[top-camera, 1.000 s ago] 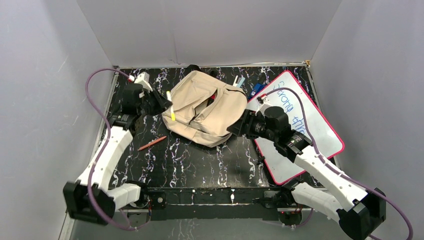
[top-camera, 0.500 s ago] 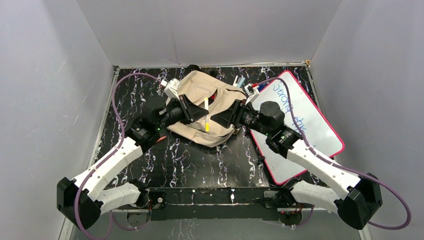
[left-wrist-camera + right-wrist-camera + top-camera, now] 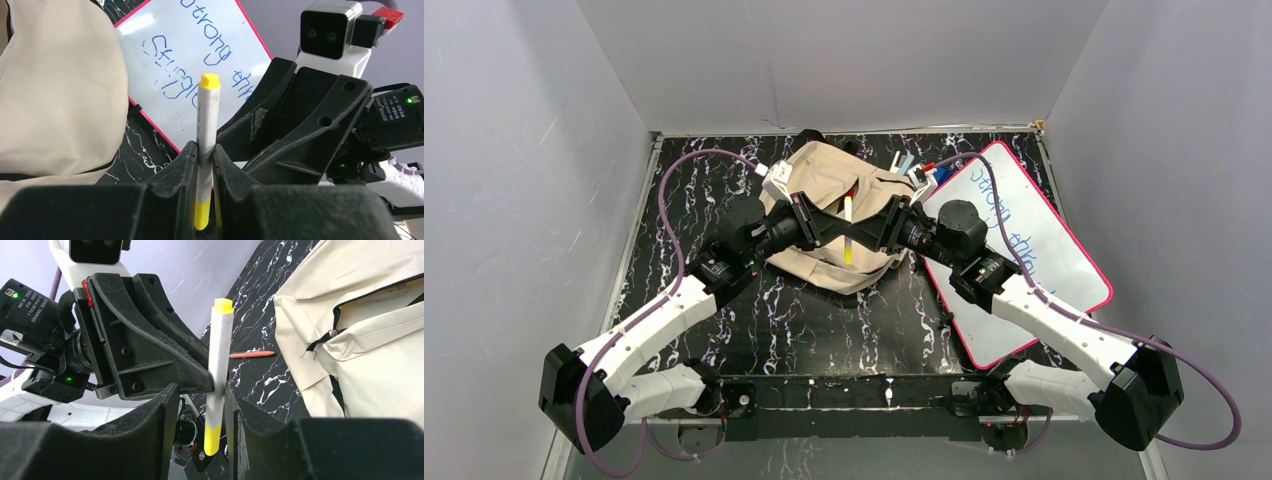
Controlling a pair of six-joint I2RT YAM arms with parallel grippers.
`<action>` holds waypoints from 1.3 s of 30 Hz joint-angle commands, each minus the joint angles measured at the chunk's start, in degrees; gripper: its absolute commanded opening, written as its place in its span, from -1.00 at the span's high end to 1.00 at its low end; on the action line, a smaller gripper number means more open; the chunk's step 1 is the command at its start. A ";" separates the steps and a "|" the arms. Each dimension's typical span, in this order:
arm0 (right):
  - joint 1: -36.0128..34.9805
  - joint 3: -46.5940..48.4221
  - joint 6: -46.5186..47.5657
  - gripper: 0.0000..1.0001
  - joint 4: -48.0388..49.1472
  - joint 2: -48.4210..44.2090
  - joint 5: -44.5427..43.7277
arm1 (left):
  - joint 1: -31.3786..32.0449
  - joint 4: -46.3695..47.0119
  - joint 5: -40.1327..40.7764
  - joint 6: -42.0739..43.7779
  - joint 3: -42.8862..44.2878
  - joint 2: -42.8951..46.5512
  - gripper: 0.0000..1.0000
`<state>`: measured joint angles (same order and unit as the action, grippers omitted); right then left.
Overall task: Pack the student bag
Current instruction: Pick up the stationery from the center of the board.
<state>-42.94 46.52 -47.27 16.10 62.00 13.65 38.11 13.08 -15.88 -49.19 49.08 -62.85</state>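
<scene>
Nothing's going in yet: left claw (image 3: 205,165) pinches the highlighter (image 3: 207,125) above the bag (image 3: 819,170), right claw (image 3: 201,390) gapes loosely around it. Red pencil (image 3: 252,354) waits on the desk (image 3: 824,320).

Beige student bag (image 3: 816,178) at the far middle of the black marbled table (image 3: 824,320), with a gaping black zipper. Above it, left gripper (image 3: 836,232) and right gripper (image 3: 861,234) tip to tip, with a white highlighter (image 3: 848,214) with yellow ends crosswise between them. Grip on it unclear from up here. Just right of the bag, a pink-framed whiteboard (image 3: 1049,255) with blue writing, partly under the right arm. Small blue and white bits between bag and board, too small to name.
</scene>
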 commanded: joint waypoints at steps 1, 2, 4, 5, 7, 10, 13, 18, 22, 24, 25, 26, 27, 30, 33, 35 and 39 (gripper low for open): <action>-0.31 1.81 0.07 0.11 2.97 -0.65 0.56 | 0.48 1.77 1.05 0.18 0.01 1.32 1.00; -0.30 1.66 0.07 0.11 3.05 -0.65 1.15 | 0.52 1.39 1.31 0.43 0.04 1.37 1.00; -0.31 1.48 0.15 0.04 3.14 -0.67 2.01 | 0.54 1.16 1.55 0.53 0.01 1.41 1.00; -0.36 1.45 0.11 0.00 3.03 -0.59 2.51 | 0.52 1.16 1.55 0.56 0.09 1.49 1.00; -0.34 1.40 0.24 -0.04 2.53 -0.63 2.95 | 0.49 1.17 1.56 0.52 0.13 1.59 1.00; -0.35 1.13 0.45 -0.05 1.71 -0.80 2.86 | 0.53 0.89 1.58 0.73 0.53 1.59 1.00; -0.37 0.79 0.76 0.06 0.82 -1.02 2.45 | 0.49 0.98 1.11 0.92 0.69 1.51 1.00; -0.31 0.78 1.30 0.29 -0.78 -0.36 2.29 | 0.55 1.44 -0.95 0.24 0.80 0.96 1.00; -0.31 0.54 0.85 0.32 -0.46 0.76 2.51 | 0.57 1.70 -1.87 0.05 0.31 0.99 1.00; -0.32 0.66 0.77 0.31 -0.39 1.29 2.51 | 0.58 1.91 -1.79 -0.17 0.06 1.43 1.00; -0.31 0.75 0.69 0.31 -0.37 1.47 2.40 | 0.61 1.97 -1.79 -0.35 -0.07 1.61 1.00; -0.30 0.81 0.75 0.29 -0.41 1.62 2.29 | 0.57 1.98 -1.79 -0.50 -0.05 1.74 1.00; -0.33 0.84 0.77 0.23 -0.49 1.75 2.00 | 0.64 1.89 -1.79 -0.47 0.08 1.84 1.00; -0.32 0.76 0.86 0.10 -0.88 2.17 0.93 | 0.61 1.51 -1.78 -0.22 0.21 1.91 1.00; -0.34 0.76 1.12 0.13 -1.15 2.72 0.74 | 0.69 1.91 -1.90 -0.45 0.05 1.90 1.00; -0.39 0.85 1.04 0.26 -1.08 2.91 0.84 | 0.70 1.90 -1.93 -0.52 0.00 1.85 1.00; -0.35 0.69 1.16 0.48 -1.55 2.26 -0.26 | 0.65 0.84 -1.40 0.52 0.03 1.85 1.00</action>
<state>-43.29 46.44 -46.76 13.56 64.66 15.35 38.41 12.60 -16.16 -49.39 49.06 -62.78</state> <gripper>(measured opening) 0.317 0.120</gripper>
